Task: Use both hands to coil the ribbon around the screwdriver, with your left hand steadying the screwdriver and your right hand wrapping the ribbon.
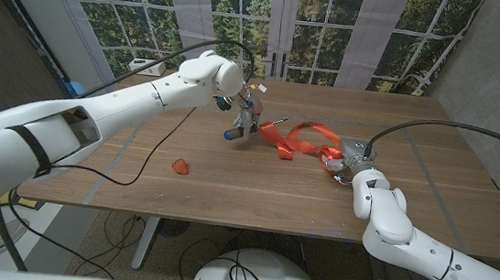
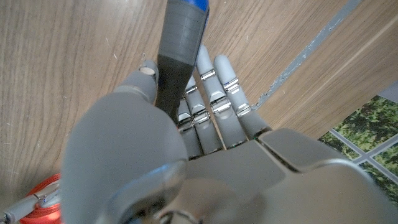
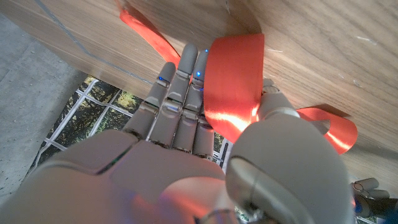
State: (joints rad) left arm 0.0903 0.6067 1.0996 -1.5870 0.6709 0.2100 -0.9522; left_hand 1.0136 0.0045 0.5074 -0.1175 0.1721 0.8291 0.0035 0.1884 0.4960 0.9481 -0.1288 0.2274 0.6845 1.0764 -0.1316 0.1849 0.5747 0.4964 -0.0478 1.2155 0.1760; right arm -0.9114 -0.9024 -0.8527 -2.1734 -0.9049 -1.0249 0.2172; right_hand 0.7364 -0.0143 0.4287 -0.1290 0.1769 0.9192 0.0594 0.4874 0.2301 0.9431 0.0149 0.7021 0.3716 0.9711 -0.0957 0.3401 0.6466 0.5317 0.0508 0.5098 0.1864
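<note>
Near the centre of the frame, the left hand (image 1: 245,119) is gripping the screwdriver with the grey and blue handle (image 2: 180,50), its thin metal shaft (image 1: 273,122) pointing right. The long orange-red fabric ribbon (image 1: 300,140) is lying loose beside it, its right end pinched in the right hand (image 1: 355,159). To wrap well, I think the ribbon should be kept tight and the screwdriver steady.

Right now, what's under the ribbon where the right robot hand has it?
The ribbon drapes over the right robot hand, pinched against its fingers. Bare wooden table lies beyond. Whatever sits directly beneath the hand is covered.
</note>
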